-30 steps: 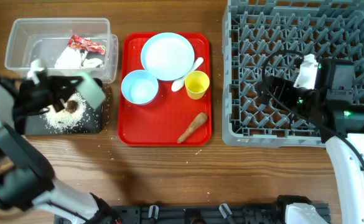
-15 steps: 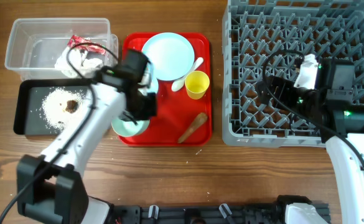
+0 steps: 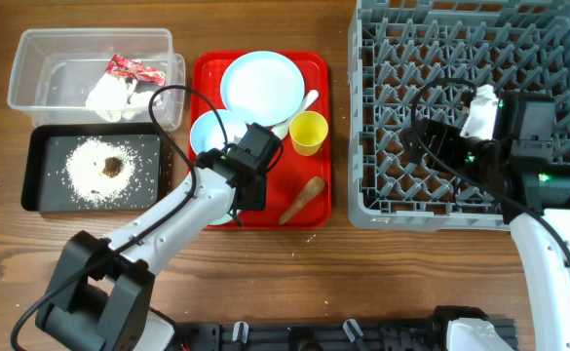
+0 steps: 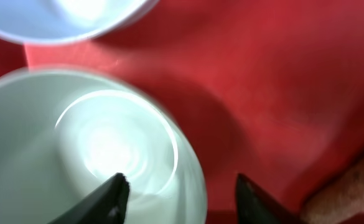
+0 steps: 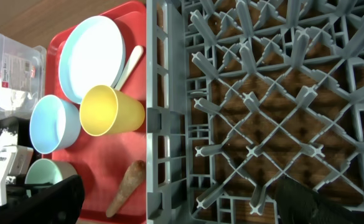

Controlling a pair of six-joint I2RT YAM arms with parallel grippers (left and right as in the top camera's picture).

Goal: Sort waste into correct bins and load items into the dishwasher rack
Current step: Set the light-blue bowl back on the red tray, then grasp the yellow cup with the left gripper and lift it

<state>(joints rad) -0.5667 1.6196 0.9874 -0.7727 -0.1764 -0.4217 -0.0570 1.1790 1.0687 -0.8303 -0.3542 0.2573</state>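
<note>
The mint-green bowl [image 4: 76, 143] stands on the red tray's front left. My left gripper [image 4: 180, 186] is open astride its rim, one finger inside the bowl and one outside; in the overhead view the left gripper [image 3: 238, 195] hides most of the mint bowl [image 3: 218, 216]. Beside it are the pale-blue bowl [image 3: 216, 132], plate [image 3: 261, 88], yellow cup [image 3: 308, 132], white spoon [image 3: 299, 109] and brown carrot-shaped stick [image 3: 302, 199]. My right gripper [image 5: 175, 205] hangs wide open and empty over the dishwasher rack [image 3: 470, 49], at its front left.
The clear tub [image 3: 31, 58] at the back left holds the red wrapper [image 3: 133, 69] and white napkin [image 3: 114, 93]. The black tray [image 3: 41, 195] in front of it holds rice [image 3: 90, 174] and a brown lump [image 3: 112, 165]. The red tray [image 3: 314, 216] lies between the bins and the rack.
My left arm swung from the black tray to the red tray carrying the mint-green bowl, set it down and opened its jaws. The right arm has not moved.
</note>
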